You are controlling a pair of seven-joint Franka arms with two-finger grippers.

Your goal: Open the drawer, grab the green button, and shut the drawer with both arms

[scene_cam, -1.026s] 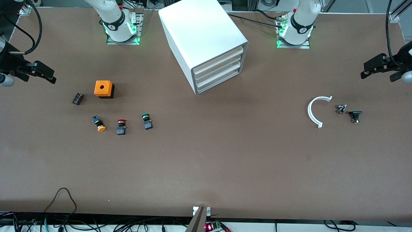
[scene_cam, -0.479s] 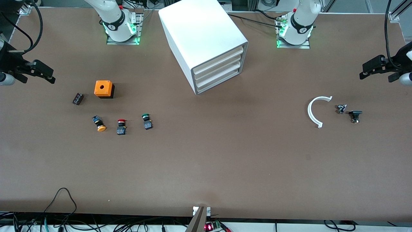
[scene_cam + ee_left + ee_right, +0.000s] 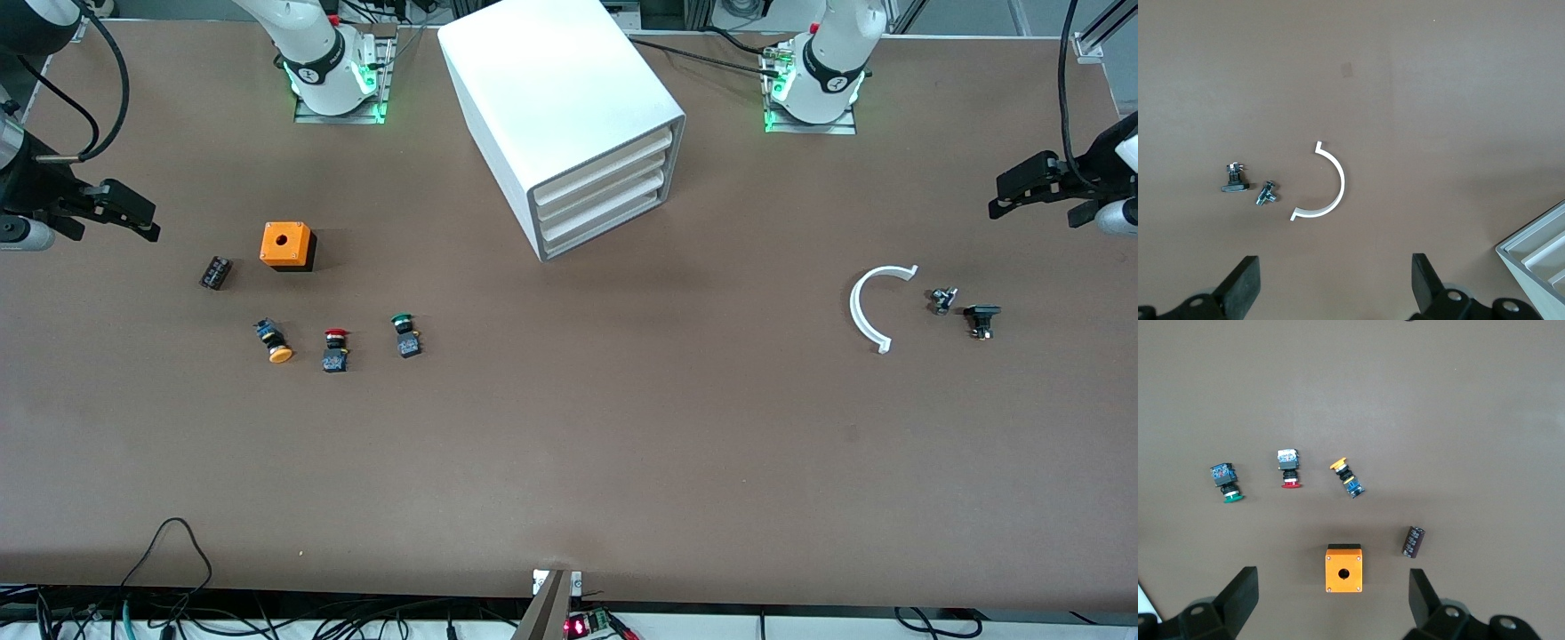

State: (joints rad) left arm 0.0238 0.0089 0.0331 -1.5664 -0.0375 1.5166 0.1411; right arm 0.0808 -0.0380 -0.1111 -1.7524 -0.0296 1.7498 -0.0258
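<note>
A white four-drawer cabinet (image 3: 569,124) stands at the table's (image 3: 569,462) edge where the arm bases are mounted, between the two bases, its lowest drawer (image 3: 597,229) shut flush with the three above. The green-capped button (image 3: 405,334) lies on the open tabletop toward the right arm's end, in a row with a red-capped button (image 3: 335,349) and an orange-capped button (image 3: 274,341); an orange box (image 3: 287,246) and a small dark cylinder (image 3: 215,272) sit just farther from the front camera. The right gripper (image 3: 133,213) hangs over that end's edge, jaws wide apart and empty. The left gripper (image 3: 1022,187) hangs over the opposite end, jaws likewise spread, above a white curved strip (image 3: 867,307) and two small dark parts (image 3: 965,307).
</note>
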